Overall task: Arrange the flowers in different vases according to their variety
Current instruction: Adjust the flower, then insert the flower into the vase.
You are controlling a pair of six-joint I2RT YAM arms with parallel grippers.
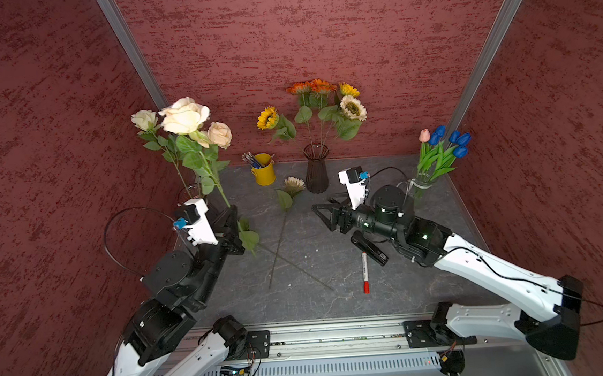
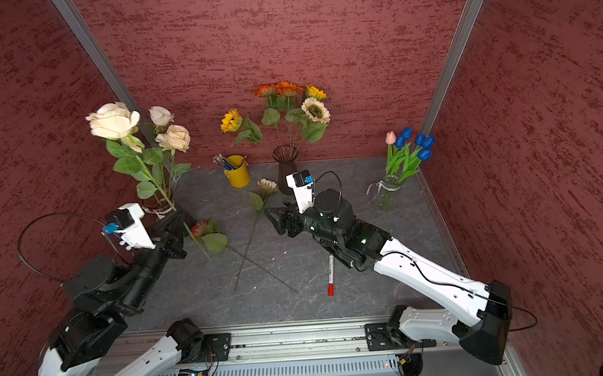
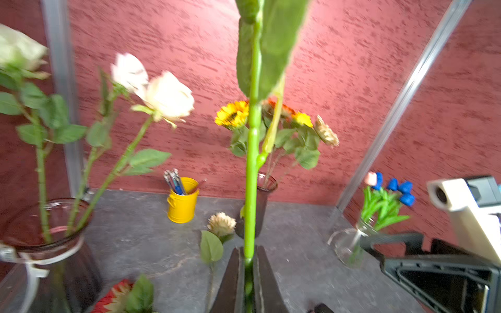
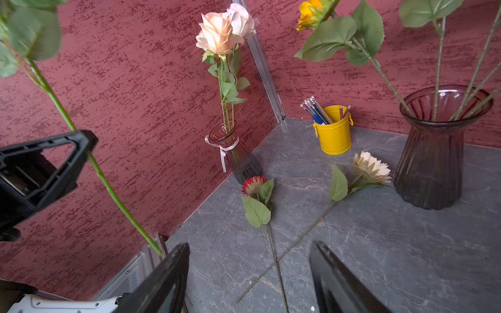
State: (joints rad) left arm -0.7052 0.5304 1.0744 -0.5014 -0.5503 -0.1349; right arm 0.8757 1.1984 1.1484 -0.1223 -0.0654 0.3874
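The left tool (image 3: 248, 250) is pressed together on the green stem of a large cream rose (image 1: 184, 115). The stem stands almost upright out of the fingers, the bloom is high above the tool, and the lower end hangs below it. The right tool (image 4: 250, 244) is spread wide, with nothing between its fingers. The lower end of that stem is well away from those fingers.

A red marker (image 1: 364, 271) lies on the tabletop (image 1: 322, 303), nearer than the right tool and just beside its arm. Between the two tools lie two loose flowers with their thin stems crossed. One is a red sunflower (image 4: 253, 184) just below the left tool, the other a cream sunflower (image 4: 371, 168) farther on, ahead of the right tool.

Just beyond the left tool stands the dark flared vase (image 4: 235, 157) with a white ribbon, holding three smaller roses (image 4: 219, 32); the held rose is outside it. Beyond the right tool's fingers the dark ribbed vase (image 1: 316, 173) holds orange, yellow and cream sunflowers (image 1: 352, 107), and a yellow pen cup (image 1: 264, 171) stands beside it. Behind the right tool's wrist, near the side wall, the small clear vase (image 1: 418, 188) holds blue tulips (image 1: 460, 141) and one pink.
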